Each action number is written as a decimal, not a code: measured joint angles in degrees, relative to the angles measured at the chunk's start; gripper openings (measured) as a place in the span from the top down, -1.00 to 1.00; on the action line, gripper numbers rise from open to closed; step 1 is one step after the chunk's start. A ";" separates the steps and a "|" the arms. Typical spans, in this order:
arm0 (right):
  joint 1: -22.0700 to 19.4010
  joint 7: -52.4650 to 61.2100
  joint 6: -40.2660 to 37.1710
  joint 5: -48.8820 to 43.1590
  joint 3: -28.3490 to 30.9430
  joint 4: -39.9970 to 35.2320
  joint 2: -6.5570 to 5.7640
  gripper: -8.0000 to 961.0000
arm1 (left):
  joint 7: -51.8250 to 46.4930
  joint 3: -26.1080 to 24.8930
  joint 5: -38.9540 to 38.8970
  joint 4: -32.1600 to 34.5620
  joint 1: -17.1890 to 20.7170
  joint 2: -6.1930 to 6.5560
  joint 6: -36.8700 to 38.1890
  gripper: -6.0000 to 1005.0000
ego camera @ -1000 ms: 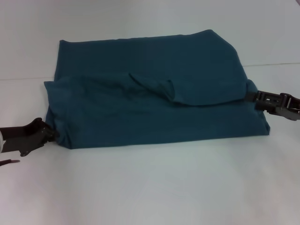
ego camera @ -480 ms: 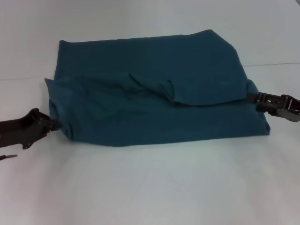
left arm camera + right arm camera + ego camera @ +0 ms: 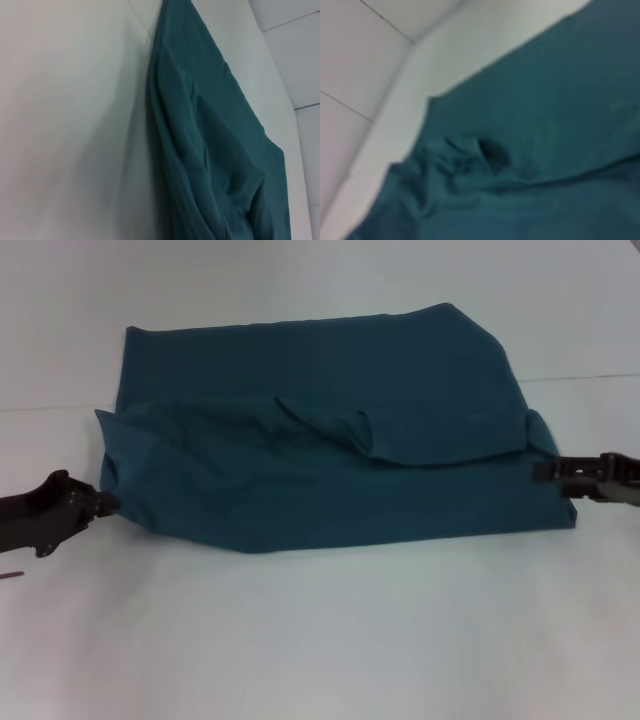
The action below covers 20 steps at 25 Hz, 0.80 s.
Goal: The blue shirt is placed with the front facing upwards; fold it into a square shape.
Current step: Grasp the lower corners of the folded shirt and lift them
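Blue shirt lies partly folded across the middle of the white bench, a sleeve flap doubled over its upper layer.

At nine o'clock, the left end effector sits at the shirt's left near corner, tips against the cloth. It appears pinched on the hem, though the jaw gap is too dark to confirm.

At three o'clock, the right end effector hovers over the right edge level with the fold line. It is open there, not holding the cloth.

Risks, as judged: the left corner looks drawn into a point, so uneven pulling between the two sides could skew the fold. A thin pinch on one layer could slip and drop the edge. The loose sleeve flap could bunch under the next fold.

Markings: no lettering, label or brand is legible in any view.
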 joint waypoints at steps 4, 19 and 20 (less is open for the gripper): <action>4.17 7.47 0.01 -9.38 -0.05 -0.77 -3.04 -0.67 | 1.06 0.30 0.02 0.08 -0.48 0.15 0.13 0.96; 8.32 12.28 10.71 -21.92 -3.62 -0.95 1.01 -0.67 | 2.30 0.28 -0.20 1.12 -0.84 0.44 0.60 0.96; 8.36 12.28 11.50 -21.94 -3.97 -0.44 1.28 -0.67 | 2.31 0.28 -0.19 1.12 -0.91 0.44 0.55 0.96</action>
